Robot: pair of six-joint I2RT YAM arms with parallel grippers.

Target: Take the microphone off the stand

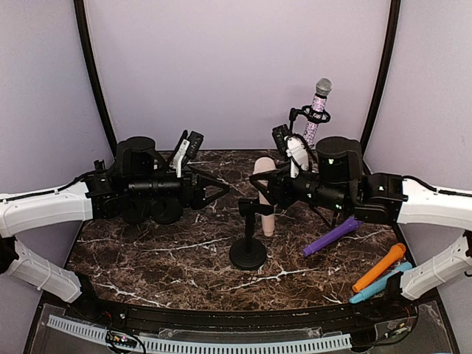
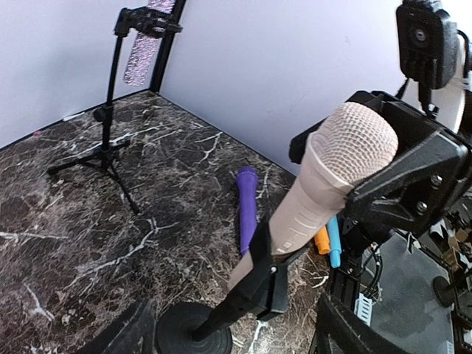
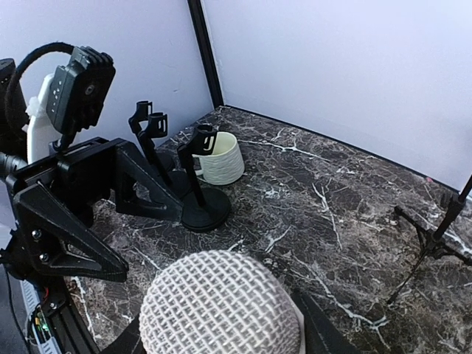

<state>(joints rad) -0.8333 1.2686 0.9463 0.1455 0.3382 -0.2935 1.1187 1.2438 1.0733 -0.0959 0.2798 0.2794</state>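
A beige microphone (image 1: 264, 193) with a mesh head (image 2: 352, 144) leans in the clip of a black stand (image 1: 248, 234) that has a round base (image 2: 193, 330), at the table's middle. My right gripper (image 1: 270, 184) reaches in from the right. Its fingers sit tight against both sides of the mesh head (image 3: 220, 306), shut on it. The microphone's body still rests in the stand's clip (image 2: 273, 284). My left gripper (image 1: 221, 193) hangs open left of the stand, touching nothing; the stand base lies between its fingers (image 2: 122, 335) in the left wrist view.
A glittery microphone (image 1: 318, 109) stands in a tripod stand (image 2: 107, 140) at the back right. Purple (image 1: 332, 236), orange (image 1: 380, 267) and blue (image 1: 376, 286) microphones lie at the right front. A white cup (image 3: 220, 158) and small black stands (image 3: 203, 206) sit beneath the left arm.
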